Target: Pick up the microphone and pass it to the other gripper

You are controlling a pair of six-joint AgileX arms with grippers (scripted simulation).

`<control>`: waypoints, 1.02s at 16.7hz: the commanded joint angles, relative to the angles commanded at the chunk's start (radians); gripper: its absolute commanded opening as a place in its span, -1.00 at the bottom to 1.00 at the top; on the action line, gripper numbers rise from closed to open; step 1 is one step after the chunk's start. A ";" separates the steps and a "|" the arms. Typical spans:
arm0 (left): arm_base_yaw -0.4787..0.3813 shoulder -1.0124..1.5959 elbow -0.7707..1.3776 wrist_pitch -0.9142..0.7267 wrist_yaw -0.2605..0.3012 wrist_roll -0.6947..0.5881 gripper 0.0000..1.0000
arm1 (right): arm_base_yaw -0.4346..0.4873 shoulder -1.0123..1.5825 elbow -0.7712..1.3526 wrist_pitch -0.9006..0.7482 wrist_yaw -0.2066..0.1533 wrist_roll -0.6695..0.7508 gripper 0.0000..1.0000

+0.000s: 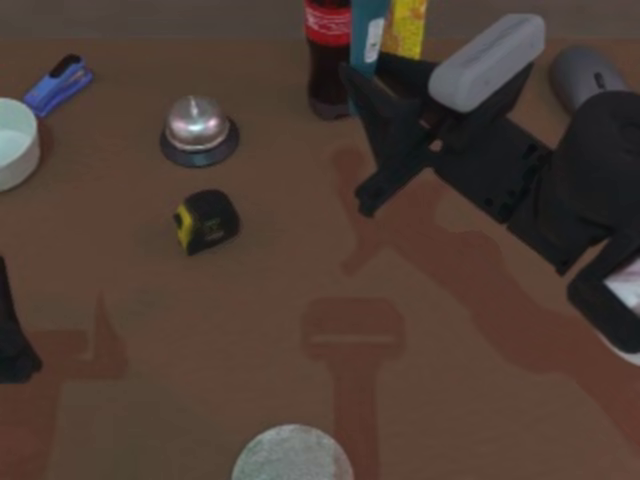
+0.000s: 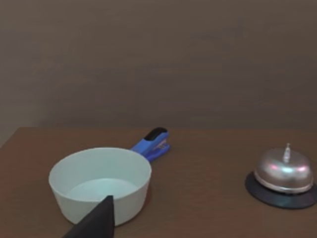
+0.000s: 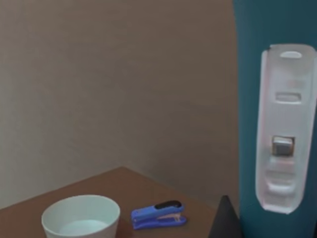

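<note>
The right hand (image 1: 372, 140), black with a pale grey block, reaches to the desk's (image 1: 300, 300) far edge, its fingers pinching the teal-handled microphone (image 1: 368, 40). The top and right wrist views show its white switch strip (image 3: 286, 129). The left hand (image 1: 15, 340) sits parked at the left edge; whether spread, I cannot tell.

Our top view looked down on the table (image 1: 260, 330) at a slant. The left wrist cam sat low at the table's left, facing the bowl (image 2: 100, 184), stapler (image 2: 152, 142) and bell (image 2: 283, 176), all seen from above too. Our right wrist cam sat right up against the mic (image 3: 277, 119), and beyond it caught the same bowl (image 3: 81, 216) and stapler (image 3: 158, 214).
</note>
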State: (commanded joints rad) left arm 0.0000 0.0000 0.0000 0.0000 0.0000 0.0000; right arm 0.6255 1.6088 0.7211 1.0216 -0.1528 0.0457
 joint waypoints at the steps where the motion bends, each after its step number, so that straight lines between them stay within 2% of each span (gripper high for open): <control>1: 0.000 0.000 0.000 0.000 0.000 0.000 1.00 | 0.002 0.000 -0.001 0.001 0.002 0.000 -1.00; 12: -0.001 0.001 0.001 0.001 0.001 0.000 1.00 | 0.002 0.000 -0.001 0.001 0.002 0.000 -1.00; 14: -0.013 0.035 0.027 0.016 0.032 0.003 1.00 | 0.002 0.000 -0.001 0.001 0.002 0.000 -1.00; 17: -0.050 0.164 0.116 0.066 0.133 0.015 1.00 | 0.002 0.000 -0.001 0.001 0.002 0.000 -1.00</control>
State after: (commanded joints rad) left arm -0.0496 0.1639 0.1160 0.0664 0.1331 0.0148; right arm 0.6270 1.6086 0.7205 1.0225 -0.1512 0.0458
